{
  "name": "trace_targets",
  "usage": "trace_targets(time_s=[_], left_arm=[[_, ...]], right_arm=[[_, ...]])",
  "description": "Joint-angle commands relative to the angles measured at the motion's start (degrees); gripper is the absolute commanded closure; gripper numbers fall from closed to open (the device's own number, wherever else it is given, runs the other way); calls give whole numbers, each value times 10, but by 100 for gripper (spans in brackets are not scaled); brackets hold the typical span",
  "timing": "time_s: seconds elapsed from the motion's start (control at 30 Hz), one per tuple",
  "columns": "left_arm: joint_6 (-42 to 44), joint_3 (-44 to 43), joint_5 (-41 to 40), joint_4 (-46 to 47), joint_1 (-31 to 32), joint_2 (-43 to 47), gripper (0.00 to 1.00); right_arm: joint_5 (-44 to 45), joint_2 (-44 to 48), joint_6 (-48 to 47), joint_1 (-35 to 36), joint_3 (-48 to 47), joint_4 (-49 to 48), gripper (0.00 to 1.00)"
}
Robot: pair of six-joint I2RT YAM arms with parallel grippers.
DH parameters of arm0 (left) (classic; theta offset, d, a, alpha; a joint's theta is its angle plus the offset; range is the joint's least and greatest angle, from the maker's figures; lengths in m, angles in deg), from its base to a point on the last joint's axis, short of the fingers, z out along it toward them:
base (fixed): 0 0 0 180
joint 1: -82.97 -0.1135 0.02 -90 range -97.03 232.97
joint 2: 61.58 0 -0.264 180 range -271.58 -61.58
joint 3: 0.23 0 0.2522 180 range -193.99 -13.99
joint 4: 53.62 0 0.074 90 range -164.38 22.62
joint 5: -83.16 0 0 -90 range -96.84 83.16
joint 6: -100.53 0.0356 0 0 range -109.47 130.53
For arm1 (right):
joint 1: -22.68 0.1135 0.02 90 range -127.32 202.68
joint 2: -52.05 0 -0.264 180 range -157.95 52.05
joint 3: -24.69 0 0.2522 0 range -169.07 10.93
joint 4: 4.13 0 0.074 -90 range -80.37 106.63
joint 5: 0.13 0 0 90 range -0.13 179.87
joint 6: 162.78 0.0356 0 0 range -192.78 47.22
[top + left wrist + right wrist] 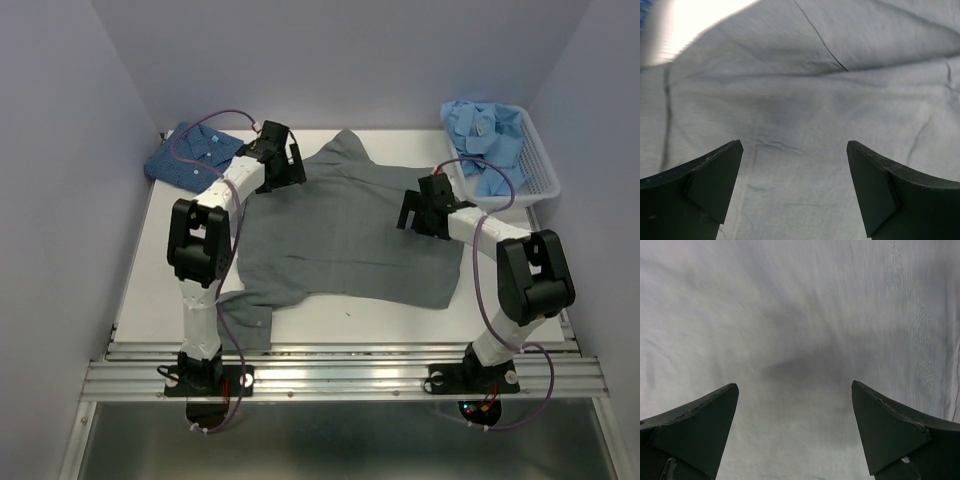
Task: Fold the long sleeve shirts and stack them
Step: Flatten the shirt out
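A plain dark grey shirt [340, 235] lies spread flat on the white table, collar toward the left. It fills the left wrist view [800, 90] and the right wrist view [800, 315]. My left gripper [288, 170] hovers over its upper left shoulder, jaws wide open and empty. My right gripper [415, 212] hovers over its right side, jaws wide open and empty. A folded dark blue patterned shirt [190, 155] lies at the back left. Light blue shirts [485, 135] are piled in the basket at the back right.
A white slatted plastic basket [535, 175] stands at the back right corner. The white table [330, 315] shows bare in front of the grey shirt. Grey walls close in on three sides. An aluminium rail [340, 375] runs along the near edge.
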Motion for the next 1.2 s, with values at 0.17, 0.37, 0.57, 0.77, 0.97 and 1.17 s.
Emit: trace_targets(time_s=[0.17,0.37,0.57,0.77,0.97,1.17], left_arm=[[38,23,79,18,-6,-35,1],[57,-70,63,-22,-13,-113,1],[79,-234,78,-59,-34,-221,1],[101,-330,101,-55,-49,-271,1],[110,-335,139,-30,-41,-219,1],[104,-236,67,-15,-12,-62,1]], right_arm=[[36,-55,37,0,-5,33,0],[68,-167,25,-20,-105,34,0],[88,-245,-26,-33,-212,26,0],[72,-286,-77,-52,-294,13,0],[-39,-258,-123,-52,-323,-8,0],[-93,-121,-198,-7,-229,-87,0]])
